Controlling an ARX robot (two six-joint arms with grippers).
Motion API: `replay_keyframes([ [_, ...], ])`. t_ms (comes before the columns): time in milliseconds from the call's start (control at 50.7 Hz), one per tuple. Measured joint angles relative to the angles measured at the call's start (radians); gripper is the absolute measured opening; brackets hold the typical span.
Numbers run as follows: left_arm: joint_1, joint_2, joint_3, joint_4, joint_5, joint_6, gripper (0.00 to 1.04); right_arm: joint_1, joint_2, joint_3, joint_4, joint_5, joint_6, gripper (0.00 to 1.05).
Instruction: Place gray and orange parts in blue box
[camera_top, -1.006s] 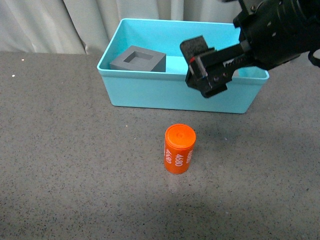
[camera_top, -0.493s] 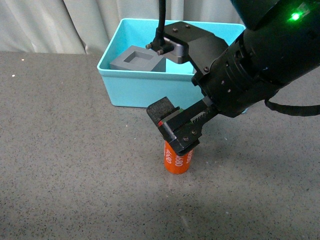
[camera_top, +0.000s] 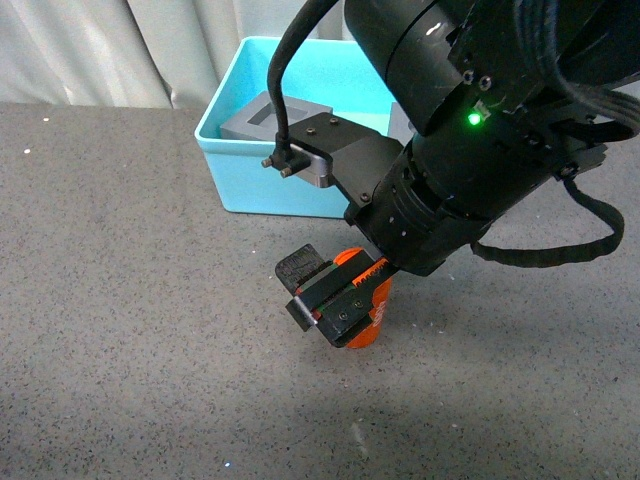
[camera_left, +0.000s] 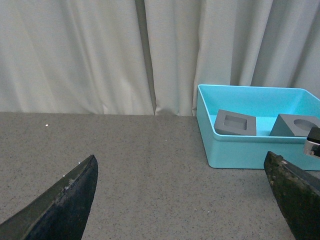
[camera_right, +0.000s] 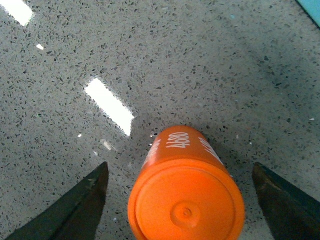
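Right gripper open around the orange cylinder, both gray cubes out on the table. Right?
No: the square-recess cube and round-recess cube sit inside the blue box, per the left wrist view. The right gripper is open around the orange cylinder.

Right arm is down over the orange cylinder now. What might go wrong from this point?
1. The right gripper stands open around the upright orange cylinder; if one finger touches first, it may tip and roll on the table.
2. Its round side might slip as the jaws close.
3. The blue box already holds the square-recess cube and the round-recess cube; a release above either might leave the cylinder perched.
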Motion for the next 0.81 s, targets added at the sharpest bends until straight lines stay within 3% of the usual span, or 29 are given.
replay_keyframes([
  [158, 0.0, 0.0, 0.0, 0.0, 0.0, 0.0, 0.98, 0.006, 0.027, 0.013, -0.001, 0.014, 0.01, 0.5],
  [217, 0.0, 0.0, 0.0, 0.0, 0.0, 0.0, 0.98, 0.005, 0.027, 0.017, -0.001, 0.017, 0.016, 0.46],
  [454, 0.0, 0.0, 0.0, 0.0, 0.0, 0.0, 0.98, -0.031, -0.049, -0.003, 0.004, -0.016, 0.043, 0.45],
  [809, 0.0, 0.0, 0.0, 0.0, 0.0, 0.0, 0.98, -0.163, -0.271, 0.008, 0.018, -0.027, 0.082, 0.45],
])
